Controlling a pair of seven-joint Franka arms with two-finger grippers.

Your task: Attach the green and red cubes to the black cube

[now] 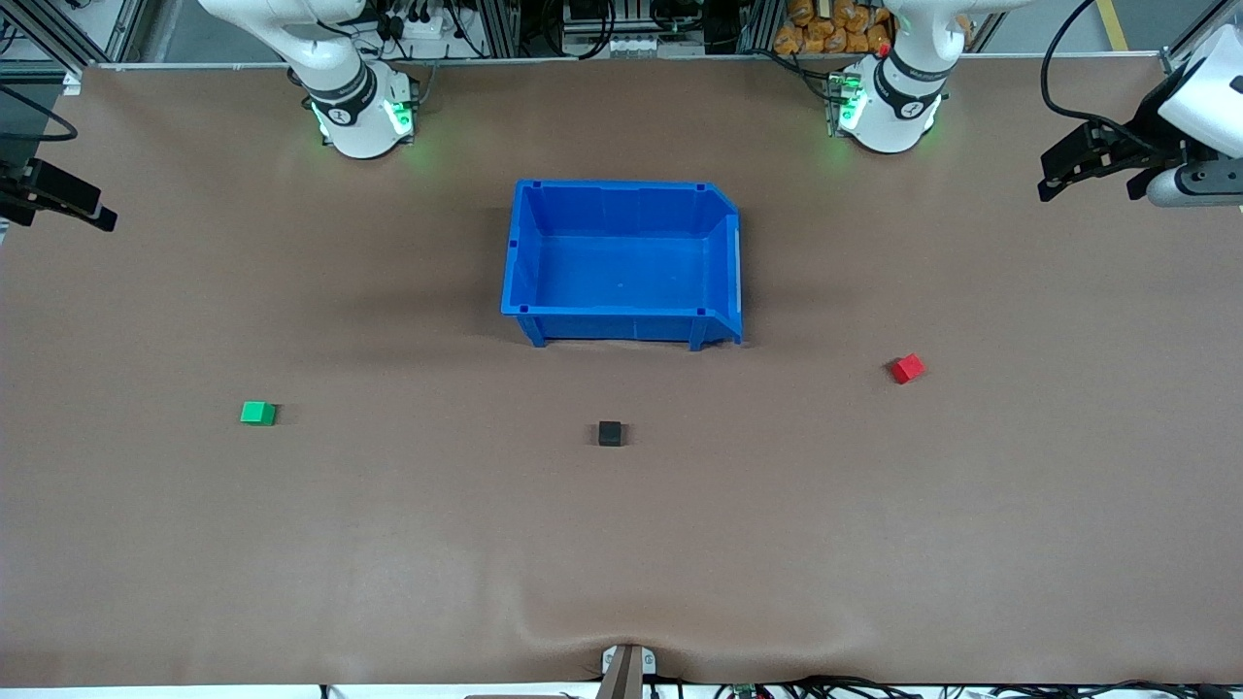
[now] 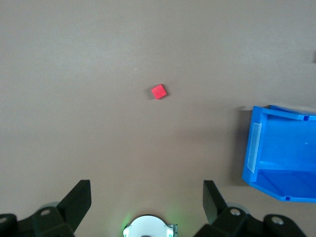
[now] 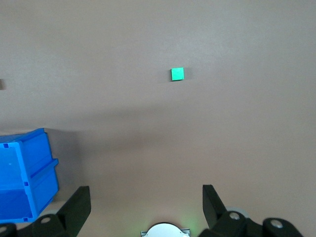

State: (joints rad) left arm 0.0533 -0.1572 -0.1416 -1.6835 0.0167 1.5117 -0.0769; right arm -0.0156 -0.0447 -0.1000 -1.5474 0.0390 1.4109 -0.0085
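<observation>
The small matte black cube is seen nearer the front camera than the large blue plastic bin. The small bright green cube lies toward the right arm's end, the small bright red cube toward the left arm's. The left gripper and right gripper are held high with fingers spread, empty.

We get one high front camera facing the arm bases, whole table in frame. Wrist cameras look straight down from well above; each shares the blue bin with the front view.
</observation>
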